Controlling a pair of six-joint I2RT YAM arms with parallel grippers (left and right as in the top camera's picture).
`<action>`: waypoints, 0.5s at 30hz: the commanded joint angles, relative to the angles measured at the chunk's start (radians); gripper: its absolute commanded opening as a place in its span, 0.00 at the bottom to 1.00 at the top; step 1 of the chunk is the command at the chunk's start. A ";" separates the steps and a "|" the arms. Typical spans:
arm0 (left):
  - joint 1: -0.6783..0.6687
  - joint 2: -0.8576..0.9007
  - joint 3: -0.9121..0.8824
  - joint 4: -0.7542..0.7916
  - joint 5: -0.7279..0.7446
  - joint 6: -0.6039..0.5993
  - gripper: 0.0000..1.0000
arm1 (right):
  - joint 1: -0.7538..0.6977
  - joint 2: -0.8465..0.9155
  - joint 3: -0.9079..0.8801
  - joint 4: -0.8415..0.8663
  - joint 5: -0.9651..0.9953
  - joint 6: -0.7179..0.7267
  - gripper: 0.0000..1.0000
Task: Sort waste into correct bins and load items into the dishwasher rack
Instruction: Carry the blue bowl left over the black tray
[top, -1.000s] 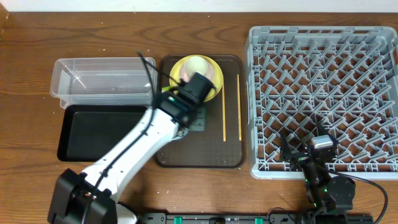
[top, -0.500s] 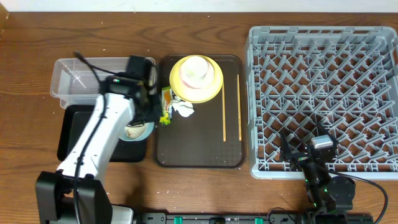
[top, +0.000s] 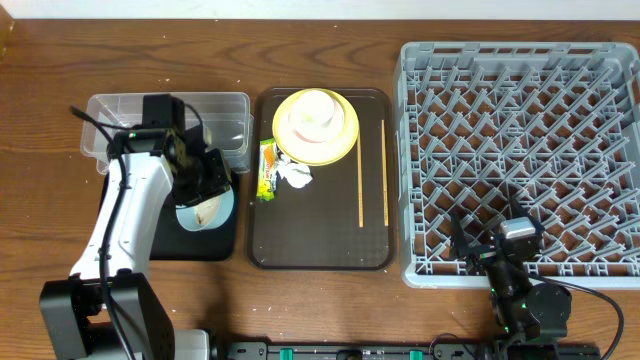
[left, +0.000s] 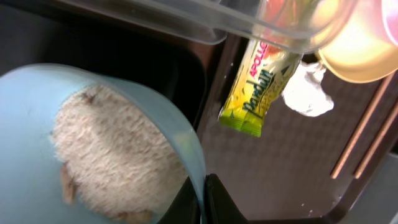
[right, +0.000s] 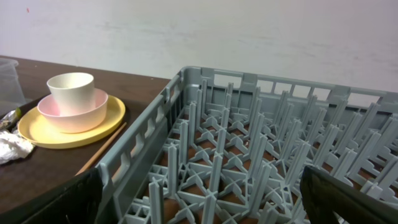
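Observation:
My left gripper is shut on the rim of the light blue bowl, tilted above the black tray. In the left wrist view the fingertips pinch the bowl wall, and white rice fills it. The clear tub lies just behind. A snack wrapper and a crumpled tissue lie on the brown serving tray, beside the yellow plate carrying the pink bowl and white cup. Two chopsticks lie right of them. My right gripper stands open over the grey rack near its front edge.
The clear tub's corner hangs close over the wrapper in the left wrist view. The rack's upright pegs stand directly under my right gripper. Bare wooden table lies left of the bins.
My left arm has carried the blue bowl with rice leftward off the brown serving tray to above the black tray. The right arm has not moved.

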 joint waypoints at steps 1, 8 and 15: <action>0.047 -0.013 -0.054 0.039 0.117 0.042 0.06 | 0.010 0.000 -0.001 -0.005 0.006 -0.011 0.99; 0.206 -0.013 -0.120 0.115 0.382 0.111 0.06 | 0.010 0.000 -0.001 -0.004 0.006 -0.011 0.99; 0.333 -0.013 -0.127 0.144 0.585 0.152 0.06 | 0.010 0.000 -0.001 -0.005 0.006 -0.011 0.99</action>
